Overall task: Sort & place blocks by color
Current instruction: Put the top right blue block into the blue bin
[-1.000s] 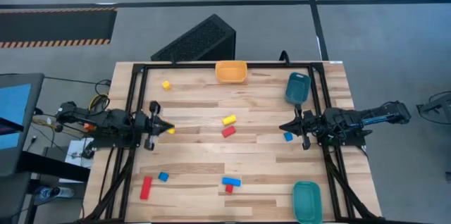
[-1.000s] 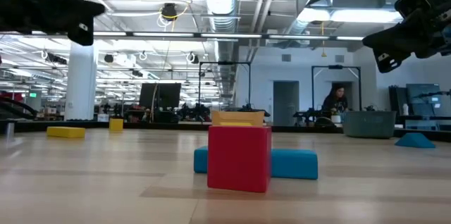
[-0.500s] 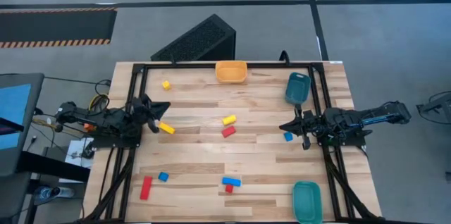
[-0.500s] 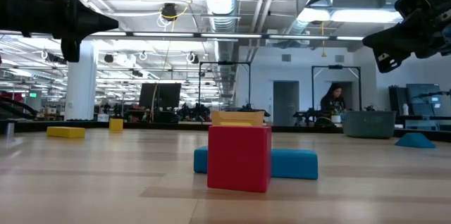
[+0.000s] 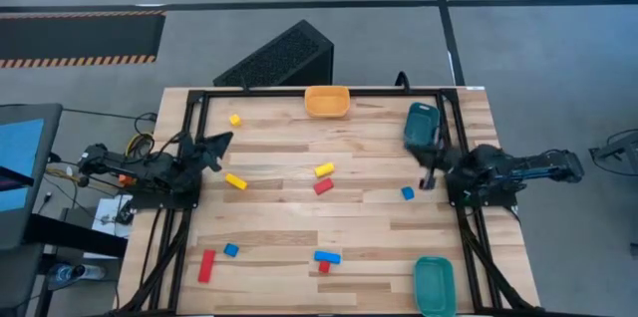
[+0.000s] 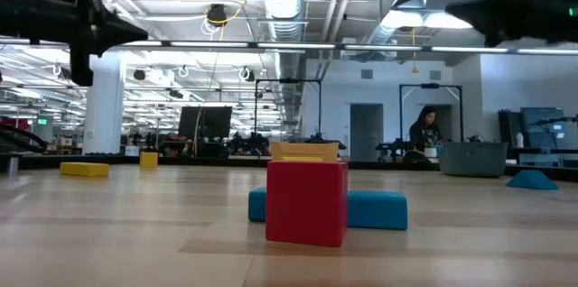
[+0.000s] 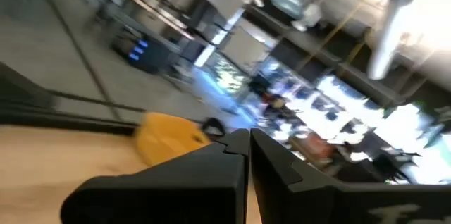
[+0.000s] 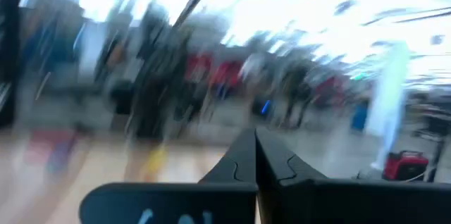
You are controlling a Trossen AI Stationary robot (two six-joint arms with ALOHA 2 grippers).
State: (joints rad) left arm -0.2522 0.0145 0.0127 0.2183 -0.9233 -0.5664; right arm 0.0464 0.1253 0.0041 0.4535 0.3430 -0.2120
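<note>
Blocks: nine by my count from above, all small, solid-coloured and hard-edged, scattered loose on the table.
Yellow: three; a cube near the far left corner, a bar lying slantwise at the left, another bar at mid-table.
Red: three; a short piece just beside the middle yellow bar, a long bar at the near left, a cube at the near edge.
Blue: three; a cube just beside the long red bar, a bar touching the near red cube, a wedge-like block at the right.
Trays: three, smooth with rounded corners; an orange tray at the far edge, a blue tray at the far right, a teal tray at the near right corner.
Table: pale wooden planks, bordered by a black metal frame.
Room: grey floor around the table; the level view shows a bright open hall with ceiling ducts and a person far off.
Left gripper: fingers pressed together, empty, raised over the left edge near the slanted yellow bar.
Right gripper: fingers together, empty, raised near the blue tray.
</note>
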